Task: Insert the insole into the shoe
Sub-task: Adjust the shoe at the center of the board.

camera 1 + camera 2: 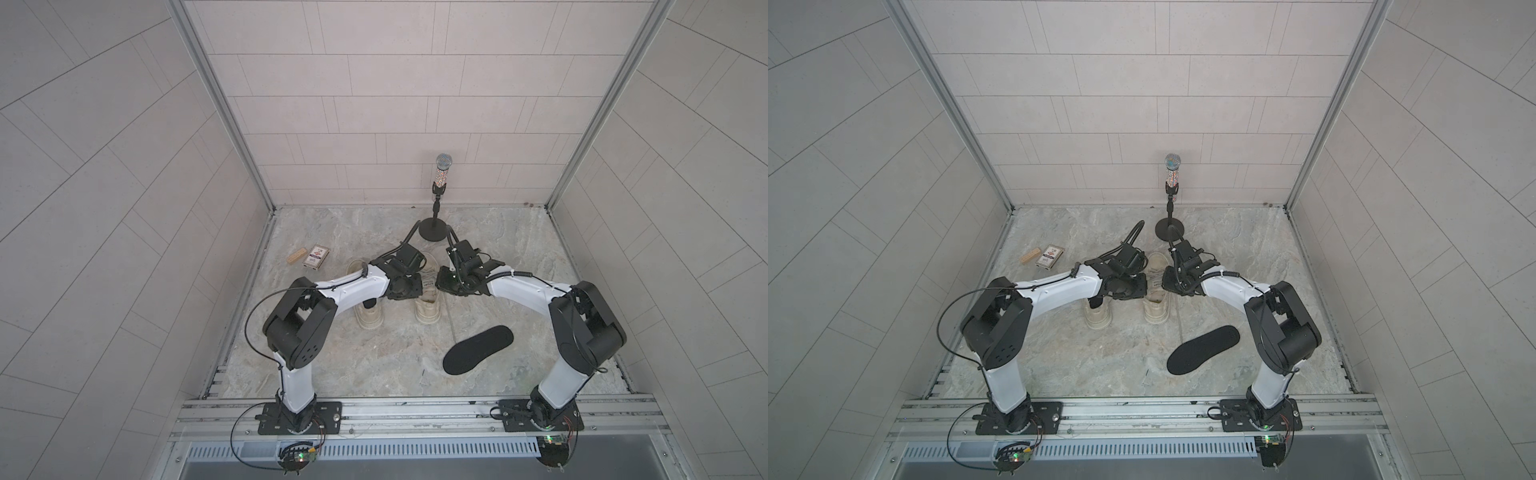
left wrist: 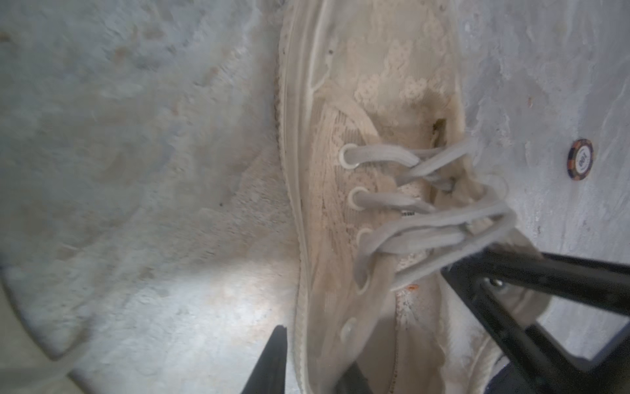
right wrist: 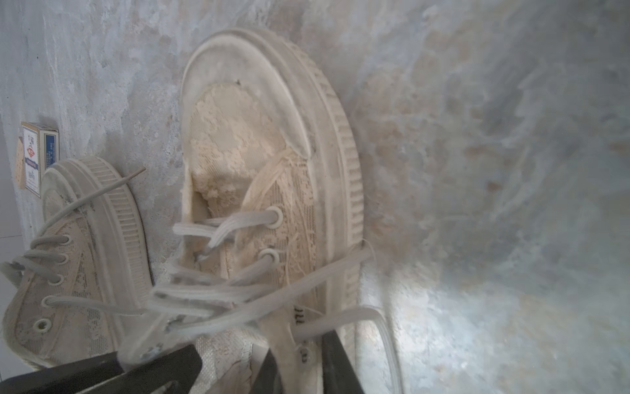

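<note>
A worn beige lace-up shoe (image 1: 428,309) stands on the stone floor between my two wrists, toe towards the back. My left gripper (image 2: 315,348) is shut on one side wall of this shoe (image 2: 368,102), one finger outside and one inside the opening. My right gripper (image 3: 300,344) is shut on the opposite side wall of the shoe (image 3: 245,143). The black insole (image 1: 478,350) lies flat on the floor to the front right, apart from both grippers; it shows in both top views (image 1: 1204,350).
A second beige shoe (image 1: 368,318) stands just left of the held one. A microphone on a round-based stand (image 1: 434,230) is behind it. A card box (image 1: 316,257) and a wooden block (image 1: 297,255) lie at the back left. A poker chip (image 2: 579,158) rests on the floor.
</note>
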Controlling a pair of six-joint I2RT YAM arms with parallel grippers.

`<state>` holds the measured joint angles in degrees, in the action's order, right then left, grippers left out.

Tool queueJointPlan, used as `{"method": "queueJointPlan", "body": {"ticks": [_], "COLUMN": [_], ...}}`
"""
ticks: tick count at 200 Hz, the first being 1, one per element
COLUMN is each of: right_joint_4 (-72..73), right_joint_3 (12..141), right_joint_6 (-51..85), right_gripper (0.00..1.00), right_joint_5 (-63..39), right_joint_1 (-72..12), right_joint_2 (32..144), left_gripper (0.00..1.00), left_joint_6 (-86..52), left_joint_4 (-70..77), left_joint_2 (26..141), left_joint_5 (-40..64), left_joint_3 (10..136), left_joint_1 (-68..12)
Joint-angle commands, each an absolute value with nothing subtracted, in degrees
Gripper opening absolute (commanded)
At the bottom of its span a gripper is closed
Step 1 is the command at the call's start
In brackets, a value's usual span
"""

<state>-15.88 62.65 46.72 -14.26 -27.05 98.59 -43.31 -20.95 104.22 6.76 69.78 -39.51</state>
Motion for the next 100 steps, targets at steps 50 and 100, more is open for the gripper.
{"method": "queueJointPlan", "body": {"ticks": [50,100], "right_joint_4": [-15.9,-18.5], "right_joint_3": [66.6,69.8], "right_joint_6": [36.7,34.0], "right_gripper": [0.22,0.31], "right_joint_5": [-13.5,-23.5], "right_joint_1": [-24.6,-24.4], "right_joint_2": [102.6,101.7], "left_gripper": [0.19,0.34], "left_joint_6": [-49.7,-37.4], "left_joint_4": [-19.9,-20.6], "left_joint_2": [96.0,96.7], "left_joint_5": [0.7,4.1], "left_joint_3": [56.2,62.2], "left_joint_1": [-38.5,-39.4]}}
